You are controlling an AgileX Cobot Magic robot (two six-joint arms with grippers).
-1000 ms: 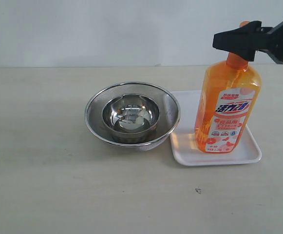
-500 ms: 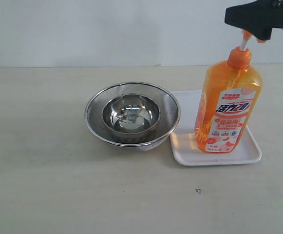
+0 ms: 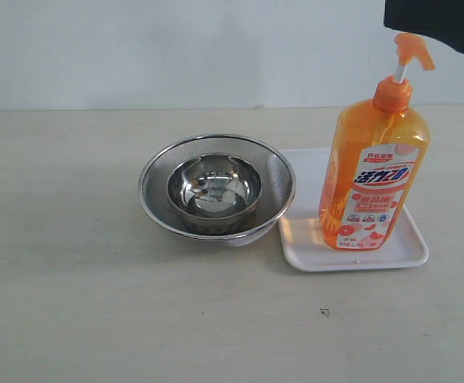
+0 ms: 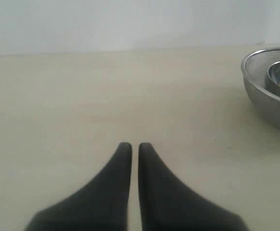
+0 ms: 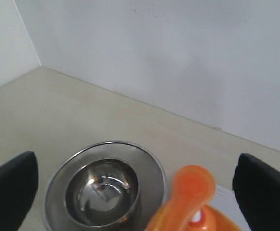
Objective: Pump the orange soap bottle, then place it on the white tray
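Right tool (image 3: 435,21) hangs spread over the bottle (image 3: 373,175), upright on the tray (image 3: 414,249). Left tool (image 4: 131,147) is pressed together.

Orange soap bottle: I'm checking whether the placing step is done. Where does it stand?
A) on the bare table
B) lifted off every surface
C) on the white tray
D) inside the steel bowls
C: the orange soap bottle stands upright with its base on the white tray, beside the nested steel bowls.
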